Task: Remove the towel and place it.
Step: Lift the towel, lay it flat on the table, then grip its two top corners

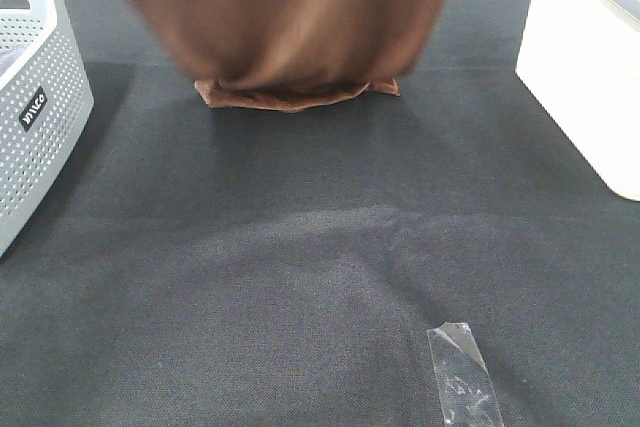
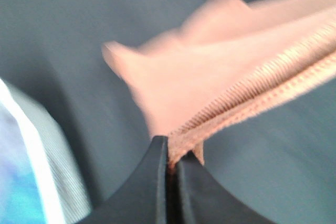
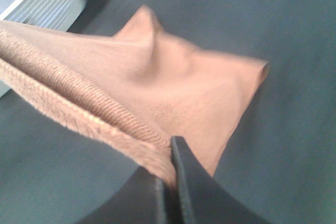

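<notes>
Both grippers are pinched tight on the towel [image 1: 285, 17]. L gripper [image 2: 170, 149]: jaws closed on the stitched hem, cloth fanning away from the tips. R gripper [image 3: 169, 167]: same, jaws clamped on the hem at the other end. So the towel is stretched betw. the 2 grips and hangs below them as a sheet. 2 holds on 1 edge prob. serve to spread it flat, not bunched. Its bottom edge isn't clear of the black table cloth [image 1: 300, 247]: it rests there, folded under in a small crease, well below the jaws. White perforated basket [image 1: 35, 97] sits out past the L jaws, white box [image 1: 590, 67] past the R jaws. Can't tell if either of them is the drop spot. A strip of clear tape [image 1: 462, 372] lies on the cloth, well apart from the towel.
</notes>
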Available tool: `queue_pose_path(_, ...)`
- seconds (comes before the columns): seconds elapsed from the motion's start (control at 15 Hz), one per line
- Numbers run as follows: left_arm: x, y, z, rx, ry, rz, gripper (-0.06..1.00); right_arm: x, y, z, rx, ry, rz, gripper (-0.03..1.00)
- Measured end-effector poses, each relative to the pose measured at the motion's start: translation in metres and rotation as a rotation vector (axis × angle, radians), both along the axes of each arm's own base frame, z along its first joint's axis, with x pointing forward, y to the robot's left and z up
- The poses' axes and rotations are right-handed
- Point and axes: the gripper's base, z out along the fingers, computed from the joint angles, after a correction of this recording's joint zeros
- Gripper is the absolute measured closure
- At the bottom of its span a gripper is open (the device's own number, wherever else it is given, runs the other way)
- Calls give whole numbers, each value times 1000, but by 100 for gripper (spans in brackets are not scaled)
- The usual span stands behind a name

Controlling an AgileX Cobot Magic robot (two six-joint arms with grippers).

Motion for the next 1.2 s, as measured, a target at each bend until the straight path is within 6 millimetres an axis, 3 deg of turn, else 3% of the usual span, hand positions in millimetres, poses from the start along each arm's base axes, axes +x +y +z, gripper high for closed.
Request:
queue_pose_path(0.33,-133,25,-18,-218,83,23,94,-108,-20,-11,112,118,7,97)
queue_pose_path(0.4,-144,26,-26,-236,106,17,94,-129,-25,-21,132,154,-2,97)
queue_pose_path(0.53,-154,26,-41,-258,153,12,94,-144,-29,-37,130,198,-17,97)
queue_pose_path(0.73,-165,24,-86,-273,311,13,94,-167,-36,-83,113,340,-63,97)
queue_pose_path(0.8,-165,24,-86,-273,311,13,94,-167,-36,-83,113,340,-63,97)
queue_pose_path(1.2,-177,23,-149,-249,533,27,94,-188,-42,-162,45,600,-110,97)
